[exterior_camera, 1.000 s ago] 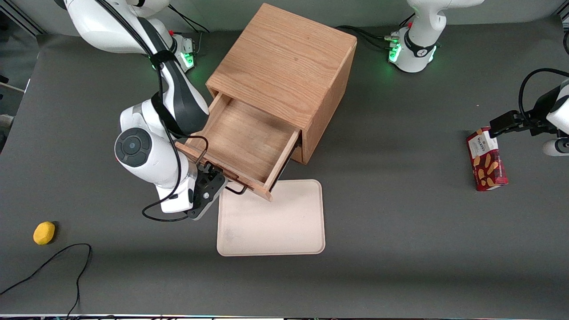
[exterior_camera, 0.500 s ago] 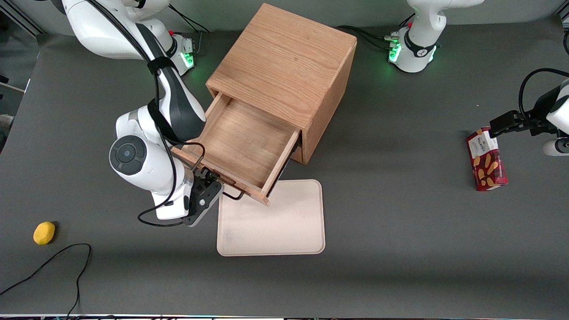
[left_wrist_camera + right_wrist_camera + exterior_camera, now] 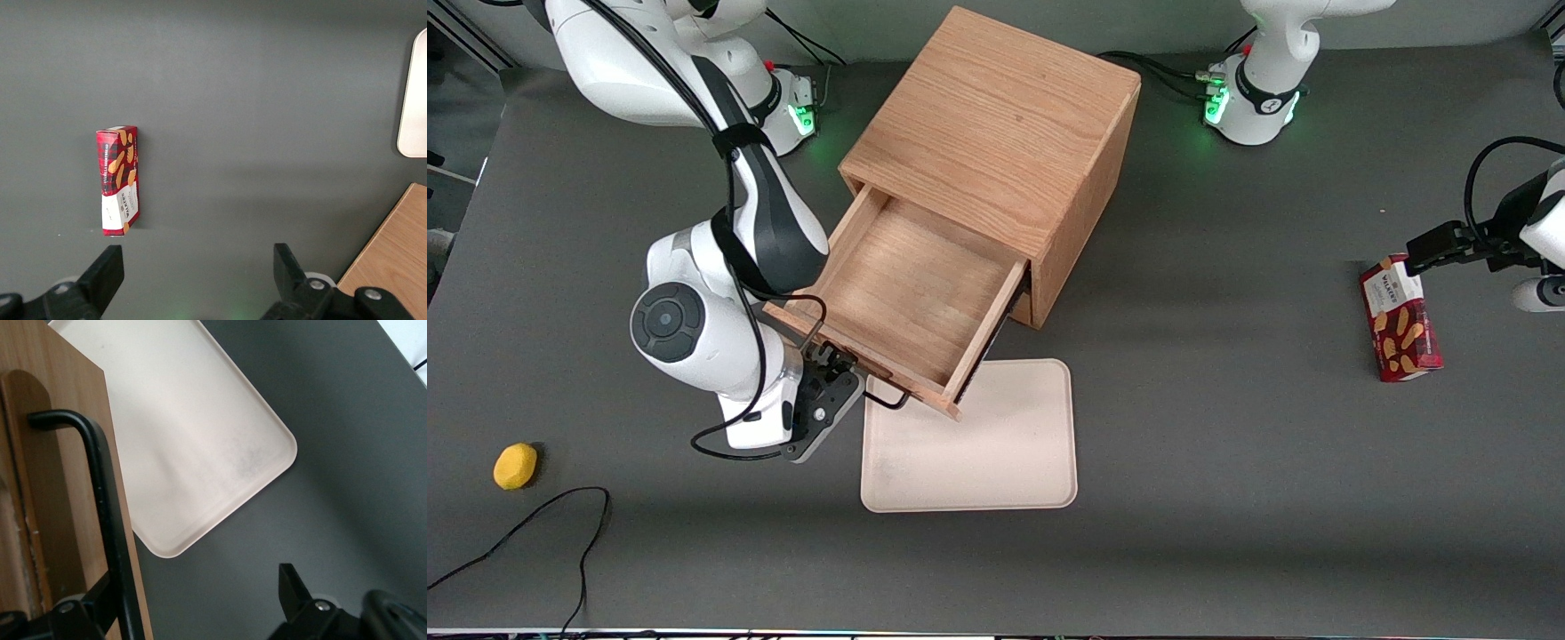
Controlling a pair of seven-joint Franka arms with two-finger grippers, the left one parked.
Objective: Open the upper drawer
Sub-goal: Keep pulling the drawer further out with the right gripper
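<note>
Oak upper drawer point(image 3: 903, 289) is pulled well out of the cabinet point(image 3: 996, 133), its front corner hanging over the beige tray point(image 3: 996, 444) on the counter point(image 3: 1227, 444). Gripper point(image 3: 838, 363) sits at the black handle point(image 3: 107, 513), fingers point(image 3: 293, 587) spread apart, not clamping the bar.

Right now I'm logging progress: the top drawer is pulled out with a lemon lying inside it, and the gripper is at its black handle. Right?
Not quite. The front view shows the upper drawer pulled out but empty; the lemon lies on the table toward the working arm's end. The gripper is at the black handle, as you said.
</note>
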